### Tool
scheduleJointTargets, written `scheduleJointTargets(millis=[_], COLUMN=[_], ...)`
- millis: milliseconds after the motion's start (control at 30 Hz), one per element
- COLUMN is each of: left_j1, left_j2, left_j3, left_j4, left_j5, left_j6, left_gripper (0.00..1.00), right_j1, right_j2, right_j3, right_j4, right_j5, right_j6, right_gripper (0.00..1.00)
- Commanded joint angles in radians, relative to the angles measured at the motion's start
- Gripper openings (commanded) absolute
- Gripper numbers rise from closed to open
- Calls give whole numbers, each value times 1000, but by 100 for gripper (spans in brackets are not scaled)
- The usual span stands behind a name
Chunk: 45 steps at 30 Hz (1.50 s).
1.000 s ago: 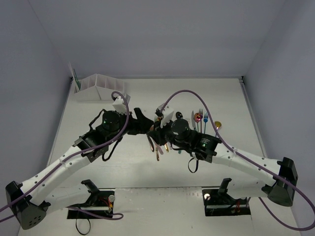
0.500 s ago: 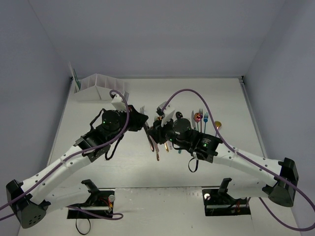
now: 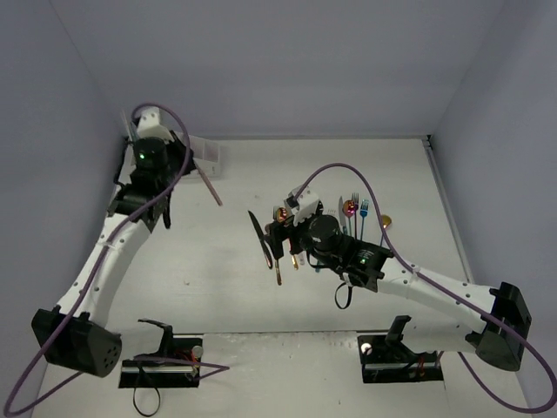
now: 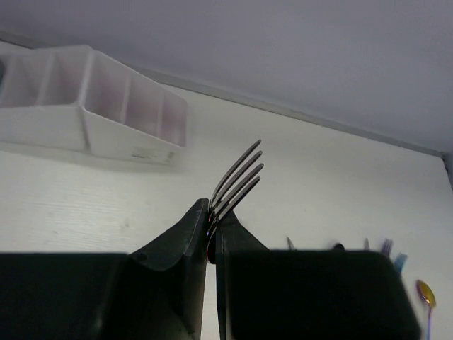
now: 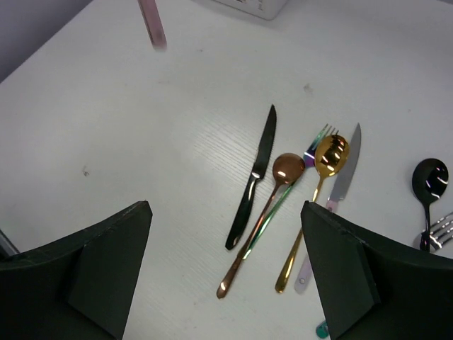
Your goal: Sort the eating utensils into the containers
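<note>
Fork to rack: L arm up by the bins, R arm waiting.
Left gripper [image 4: 212, 212] clamped tight on a fork [image 4: 237, 180], tines poking out front, handle slanting down near the white rack [image 4: 106, 106]. Right gripper [image 5: 225, 212] spread wide, holding nothing, over loose utensils [image 5: 283, 170] on the table [image 5: 106, 127] (knives, spoons etc.). Best approach, imo: centre handle over one compartment, lower it inside, then let go.

Pretty bright, even overhead light, soft shadows on the white counter [image 3: 218, 287], little glints on the gold spoon [image 5: 331, 154], left wrist view kinda blurry.
</note>
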Motion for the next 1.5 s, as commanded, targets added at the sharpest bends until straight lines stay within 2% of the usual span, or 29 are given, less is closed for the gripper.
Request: scheduleJointTargets(millis=[0,200,433,600,800,933,1200,1300,1400,1467], left_j1=[183,339,411,426,426,422,415,415,417,417], left_j2=[128,410,687,851,928,944,940,925,896,865], left_j3=[219,484,825,980,980,878,791,751,711,688], left_j4=[83,147,170,151,170,265,278,285,285,291], left_j5=[109,127,115,93,109,127,166,166,172,167], left_j6=[122,198,280,342,366,369,384,394,390,385], left_gripper=[0,0,0,0,0,0,0,2,14,18], right_j1=[-18,-41,-68,-86,-104,-120,-129,-131,-132,-132], right_j2=[-36,-21,31,42,58,57,61,68,71,64], right_j3=[-31,-55,-73,-89,-107,-120,-135,-142,-149,-156], right_j4=[72,71,71,73,72,71,70,68,63,59], right_j5=[54,23,-20,-54,-80,-93,-69,-55,-57,-54], right_j6=[-3,-7,1,19,27,38,59,78,90,92], right_gripper=[84,84,85,85,85,85,84,84,84,84])
